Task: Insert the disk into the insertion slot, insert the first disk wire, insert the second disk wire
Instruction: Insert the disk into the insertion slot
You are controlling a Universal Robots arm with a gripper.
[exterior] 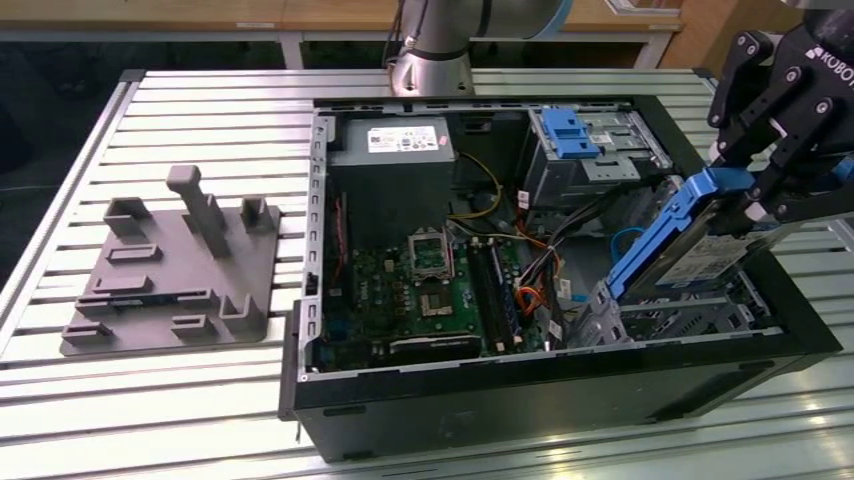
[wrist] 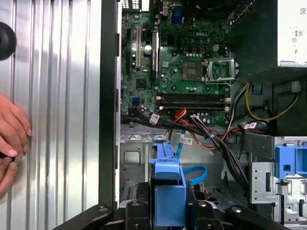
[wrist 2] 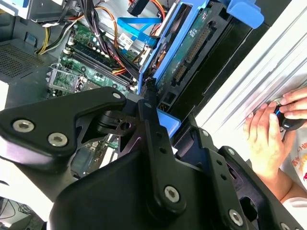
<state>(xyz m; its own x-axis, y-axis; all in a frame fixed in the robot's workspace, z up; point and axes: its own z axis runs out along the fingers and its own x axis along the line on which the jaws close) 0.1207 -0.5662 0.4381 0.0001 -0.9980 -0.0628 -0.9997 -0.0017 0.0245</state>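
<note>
My gripper (exterior: 750, 192) is shut on the upper end of the disk (exterior: 694, 250), a silver drive in a blue carrier frame. The disk hangs tilted, its lower end dipping into the open computer case at the exterior view's right. Just below that end sits the insertion slot (exterior: 683, 316), a perforated silver cage in the near right corner of the case. In the second wrist view the disk (wrist 2: 192, 45) slants away from the gripper (wrist 2: 160, 120). The first wrist view has the blue carrier (wrist: 168, 179) between the fingers (wrist: 134, 213), over the cage (wrist: 132, 158). A loose blue wire (wrist: 195, 172) lies beside it.
A taller metal bay with a blue latch (exterior: 574, 135) stands at the back of the case, beside the power supply (exterior: 394, 140) and motherboard (exterior: 427, 280). Cable bundles (exterior: 541, 275) cross the middle. A grey fixture plate (exterior: 160, 280) lies on the slatted table. A person's hand (wrist 2: 268, 139) rests outside the case.
</note>
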